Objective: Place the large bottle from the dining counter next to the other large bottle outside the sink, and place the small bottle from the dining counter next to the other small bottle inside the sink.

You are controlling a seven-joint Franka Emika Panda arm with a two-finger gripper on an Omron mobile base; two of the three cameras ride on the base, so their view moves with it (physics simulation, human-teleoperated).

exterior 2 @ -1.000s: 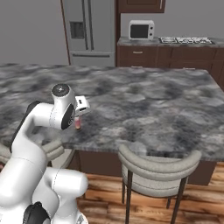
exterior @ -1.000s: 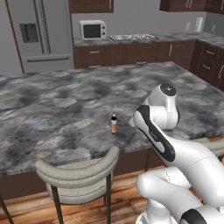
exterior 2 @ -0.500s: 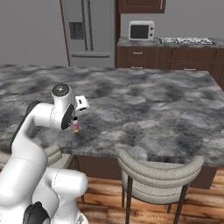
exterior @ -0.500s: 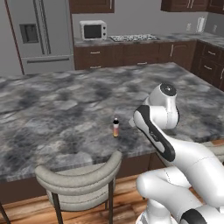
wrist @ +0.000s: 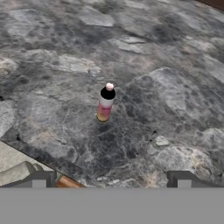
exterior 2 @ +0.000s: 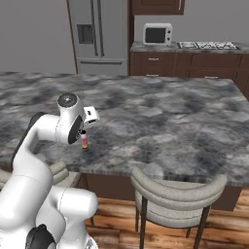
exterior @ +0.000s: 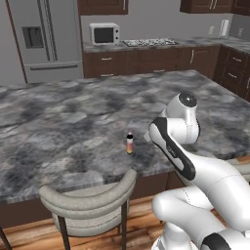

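From the left base view, the small bottle [exterior: 129, 143] stands upright just left of centre of the frame, on the marbled bench [exterior: 63, 122] near its front edge, with a grey stool [exterior: 90, 200] tucked below at lower left and the white arm folded up at the right. A microwave [exterior: 104, 34] and a fridge [exterior: 44, 39] sit along the top of the frame; no writing on either can be read. Over to the right base view: the same bottle [exterior 2: 84, 141] sits left of centre, partly behind the arm's wrist, close to the bench's near edge. Now the hand view, and here's the good look: the bottle [wrist: 105, 103] stands a little above centre, pale cap, black neck, pale pink upper part, orange base, no readable label. The end effector [wrist: 111, 180] hangs wide open with nothing in it, fingertips [wrist: 39, 180] at the bottom corners, well short of the bottle. Judging by its looks, it's light, stiff and easy to tip, probably slick-sided; squeezing the body at mid-height, below the cap, seems safest.
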